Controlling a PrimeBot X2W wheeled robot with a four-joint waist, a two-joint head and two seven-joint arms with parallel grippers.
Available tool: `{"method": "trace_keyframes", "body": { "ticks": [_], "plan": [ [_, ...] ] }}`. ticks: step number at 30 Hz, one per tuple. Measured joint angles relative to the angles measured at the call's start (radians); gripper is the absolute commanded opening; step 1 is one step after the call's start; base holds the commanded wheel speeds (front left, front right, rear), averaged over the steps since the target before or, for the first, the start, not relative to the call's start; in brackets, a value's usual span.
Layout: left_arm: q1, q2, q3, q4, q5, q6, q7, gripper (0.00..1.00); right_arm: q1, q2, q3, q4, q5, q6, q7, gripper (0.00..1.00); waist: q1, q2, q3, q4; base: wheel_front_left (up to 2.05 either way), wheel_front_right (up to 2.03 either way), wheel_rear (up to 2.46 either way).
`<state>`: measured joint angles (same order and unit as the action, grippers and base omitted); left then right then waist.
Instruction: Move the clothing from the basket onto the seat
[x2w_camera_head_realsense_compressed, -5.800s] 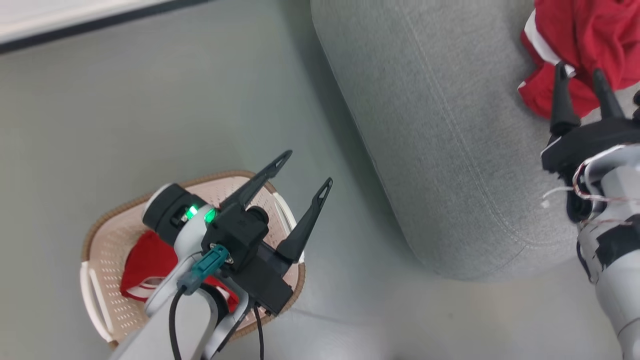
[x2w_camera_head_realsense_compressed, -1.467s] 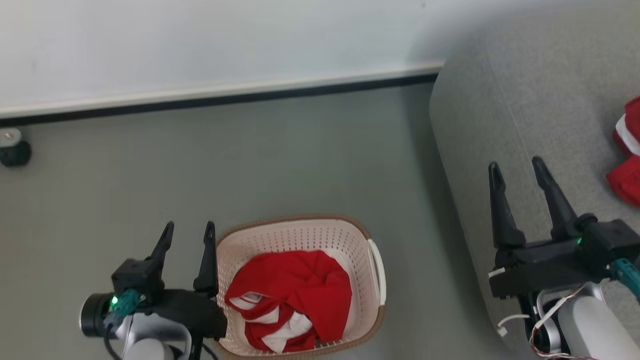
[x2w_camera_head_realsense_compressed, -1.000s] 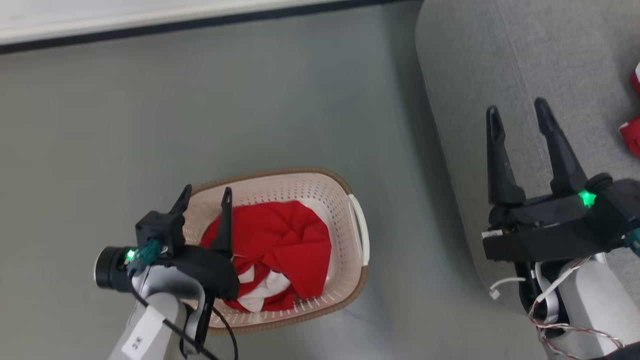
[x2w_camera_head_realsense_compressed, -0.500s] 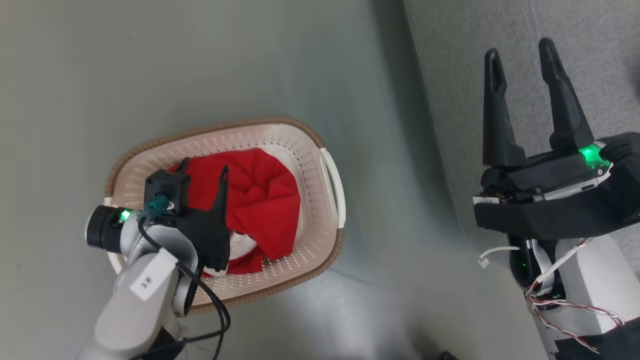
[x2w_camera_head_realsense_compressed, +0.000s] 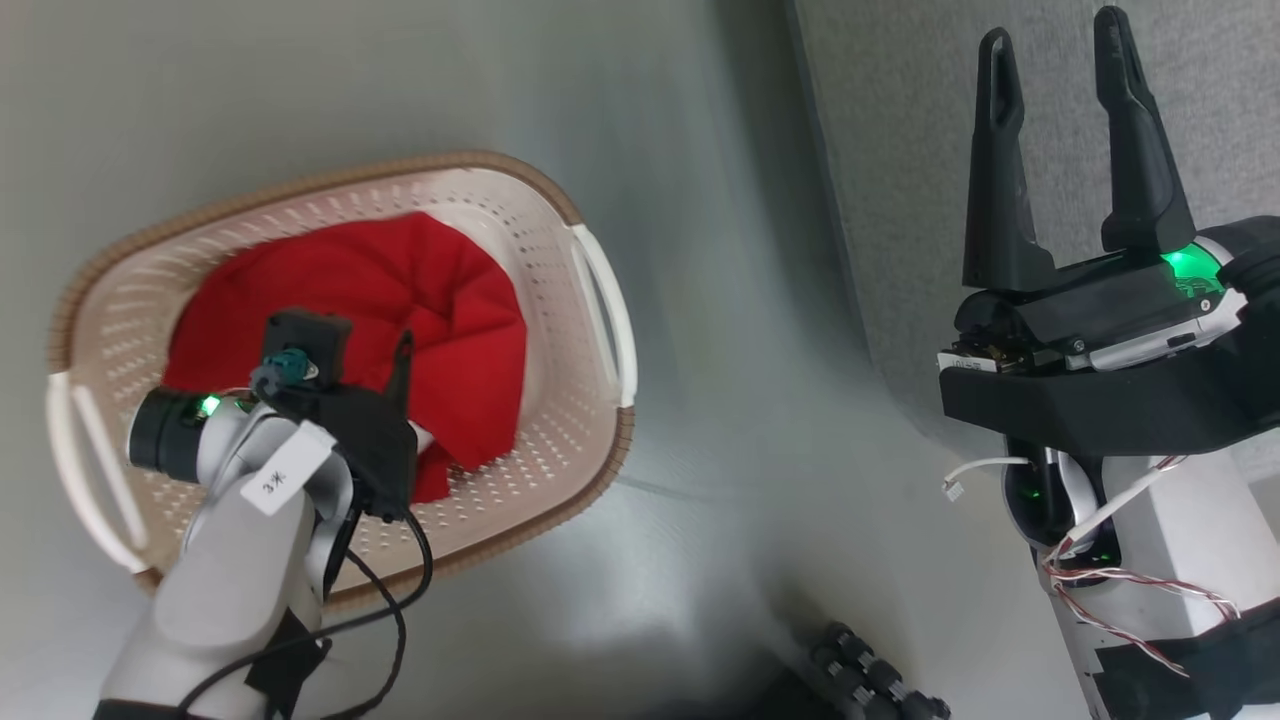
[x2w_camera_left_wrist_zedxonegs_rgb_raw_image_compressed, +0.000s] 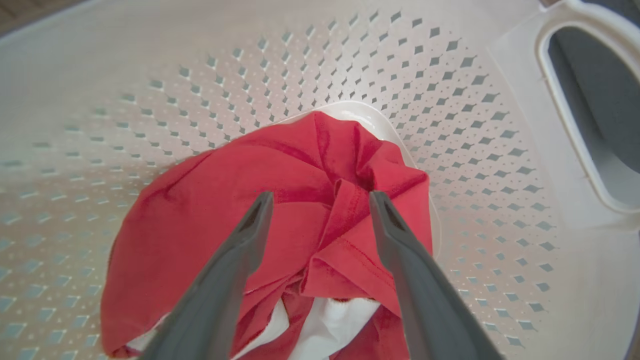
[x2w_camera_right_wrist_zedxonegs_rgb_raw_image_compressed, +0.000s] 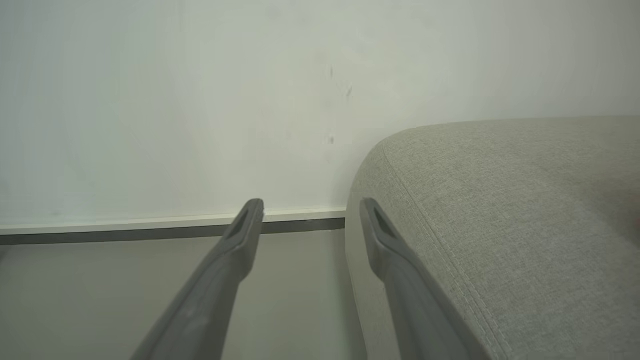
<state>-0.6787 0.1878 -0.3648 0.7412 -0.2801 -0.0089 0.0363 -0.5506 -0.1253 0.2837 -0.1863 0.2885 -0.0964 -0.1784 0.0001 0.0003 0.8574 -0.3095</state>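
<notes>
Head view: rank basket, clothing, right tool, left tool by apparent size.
1. basket
2. clothing and right tool: about alike. The tool sits nearer the camera, so I won't rank them.
3. left tool

It looks like a living room in a home. A large grey fabric sofa (x2w_camera_right_wrist_zedxonegs_rgb_raw_image_compressed: 500, 225) with stitched seams stands by a plain white wall (x2w_camera_right_wrist_zedxonegs_rgb_raw_image_compressed: 175, 100) with a skirting board (x2w_camera_right_wrist_zedxonegs_rgb_raw_image_compressed: 125, 221). Beside the sofa, on the smooth grey floor (x2w_camera_head_realsense_compressed: 720, 350), sits a laundry basket (x2w_camera_head_realsense_compressed: 560, 400) of red clothing (x2w_camera_head_realsense_compressed: 420, 290).

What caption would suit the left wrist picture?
Open left pincer pointing down at red clothing bunched inside the white perforated basket.
</notes>
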Motion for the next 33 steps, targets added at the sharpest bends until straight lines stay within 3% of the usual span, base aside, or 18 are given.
{"method": "trace_keyframes", "body": {
  "ticks": [11,22,23,24,25,26,33],
  "plan": [
    [-0.068,0.015,-0.026,0.115,0.015,-0.035,0.062,1.00,-0.019,0.015,0.010,0.029,0.010,0.008,-0.023,1.00,0.0000,-0.0001,0.069,-0.048,0.00,0.00,0.00],
    [-0.130,0.025,-0.036,0.239,0.038,-0.029,0.146,1.00,-0.034,0.026,0.014,0.062,0.020,0.013,-0.040,1.00,-0.0002,-0.0002,0.092,-0.072,0.00,0.00,0.00],
    [-0.136,0.023,-0.036,0.250,0.038,-0.025,0.156,0.87,-0.034,0.026,0.014,0.064,0.020,0.015,-0.042,1.00,-0.0002,-0.0002,0.092,-0.072,0.00,0.00,0.00],
    [-0.140,0.022,-0.035,0.255,0.038,-0.025,0.160,0.30,-0.035,0.026,0.015,0.065,0.020,0.017,-0.043,1.00,-0.0002,-0.0002,0.092,-0.072,0.00,0.00,0.00],
    [-0.143,0.020,-0.034,0.260,0.038,-0.024,0.164,0.06,-0.035,0.027,0.015,0.067,0.020,0.017,-0.044,1.00,-0.0002,-0.0002,0.092,-0.072,0.00,0.00,0.00],
    [-0.148,0.017,-0.034,0.267,0.038,-0.021,0.166,0.00,-0.036,0.027,0.015,0.070,0.020,0.017,-0.044,1.00,-0.0002,-0.0002,0.092,-0.072,0.00,0.00,0.00],
    [-0.180,-0.012,-0.035,0.299,0.035,-0.019,0.177,0.00,-0.050,0.028,0.015,0.096,0.020,0.022,-0.052,1.00,-0.0001,-0.0002,0.085,-0.066,0.00,0.00,0.00]
  ]
}}
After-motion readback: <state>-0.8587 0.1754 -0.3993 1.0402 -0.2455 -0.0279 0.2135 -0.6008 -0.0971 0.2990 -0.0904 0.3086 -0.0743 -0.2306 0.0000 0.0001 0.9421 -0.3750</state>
